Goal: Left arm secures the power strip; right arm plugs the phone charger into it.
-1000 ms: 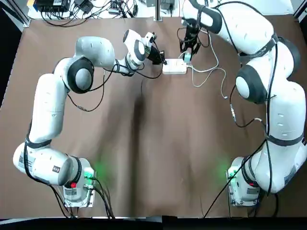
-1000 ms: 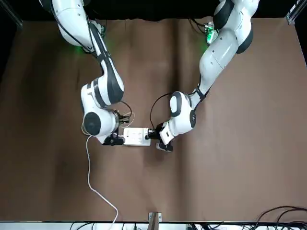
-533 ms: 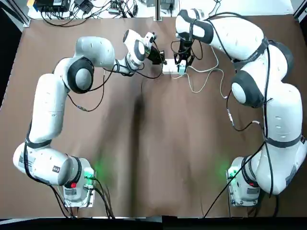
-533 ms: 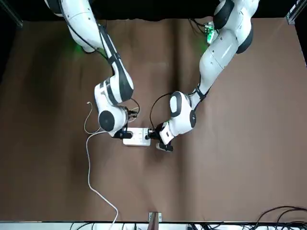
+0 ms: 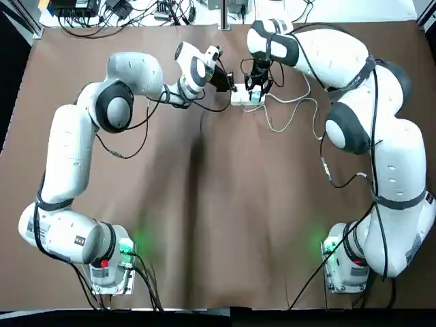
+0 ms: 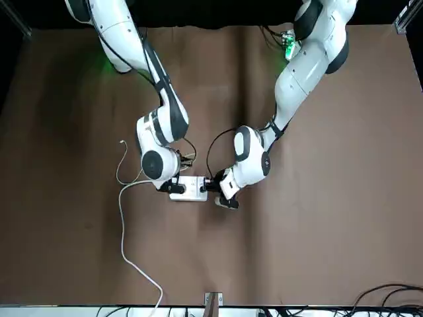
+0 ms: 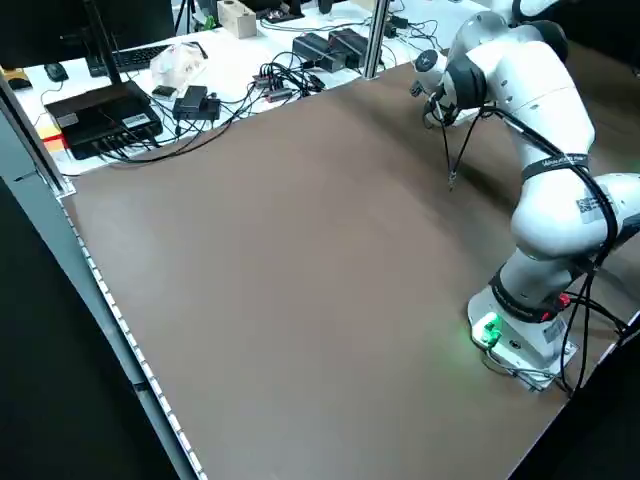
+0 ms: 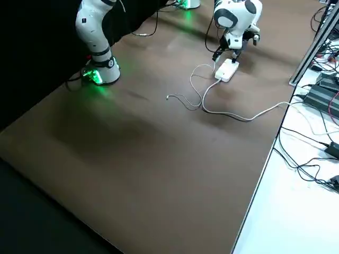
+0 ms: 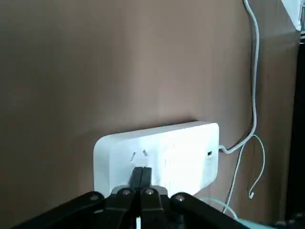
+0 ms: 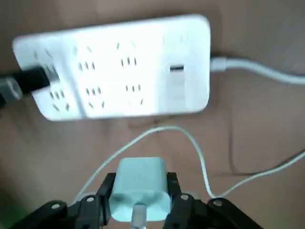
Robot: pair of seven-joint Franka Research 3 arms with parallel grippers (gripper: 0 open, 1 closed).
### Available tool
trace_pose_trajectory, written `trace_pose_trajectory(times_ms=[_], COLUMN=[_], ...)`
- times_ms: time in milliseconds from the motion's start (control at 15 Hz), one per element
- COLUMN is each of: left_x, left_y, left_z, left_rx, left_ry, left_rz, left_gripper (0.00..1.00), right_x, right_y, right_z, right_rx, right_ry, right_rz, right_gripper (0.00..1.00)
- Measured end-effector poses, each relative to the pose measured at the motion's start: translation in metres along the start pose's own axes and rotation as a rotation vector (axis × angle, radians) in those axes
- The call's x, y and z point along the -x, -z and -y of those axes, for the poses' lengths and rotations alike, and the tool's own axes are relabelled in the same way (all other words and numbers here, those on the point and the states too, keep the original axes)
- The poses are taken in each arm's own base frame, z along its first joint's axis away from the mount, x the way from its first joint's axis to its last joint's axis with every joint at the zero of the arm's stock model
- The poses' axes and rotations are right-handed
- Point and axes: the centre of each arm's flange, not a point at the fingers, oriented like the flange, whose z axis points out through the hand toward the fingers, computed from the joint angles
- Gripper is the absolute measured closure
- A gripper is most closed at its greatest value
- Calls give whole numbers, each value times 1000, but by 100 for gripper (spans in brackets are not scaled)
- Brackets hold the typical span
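The right gripper (image 10: pixel 140 191) pinches the phone charger (image 10: pixel 139 188) between its two fingers; the charger is in the air, over the table near the power strip (image 10: pixel 119 67) and apart from it in the right wrist view. Its thin cable (image 10: pixel 202 162) makes a loop beside the strip.

The left gripper (image 9: pixel 143 179) has its two fingers pressed together, and they are at the face of the power strip, at the end opposite to the thick white cord (image 9: pixel 255 71); whether the tips touch it, I cannot tell.

The strip lies flat on the brown table (image 5: pixel 252 204), near the far edge. Between it and the arms' bases is wide open surface. Beyond that edge is a white surface (image 8: pixel 296 206) with black cables (image 8: pixel 307 172).
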Motion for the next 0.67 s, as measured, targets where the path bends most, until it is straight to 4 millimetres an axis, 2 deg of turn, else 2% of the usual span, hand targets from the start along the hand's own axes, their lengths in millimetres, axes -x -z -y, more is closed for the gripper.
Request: trace_pose_trajectory(times_ms=[333,667], left_x=[0,0], left_y=[0,0], left_z=[0,0], left_rx=[0,0], left_ry=[0,0], left_rz=[0,0], left_gripper=[99,99], right_x=[-12,-16], right_y=[15,2], right_z=[1,5], right_rx=[-42,-23], right_ry=[-24,-19], right_rz=[-84,-115], right_gripper=[52,52])
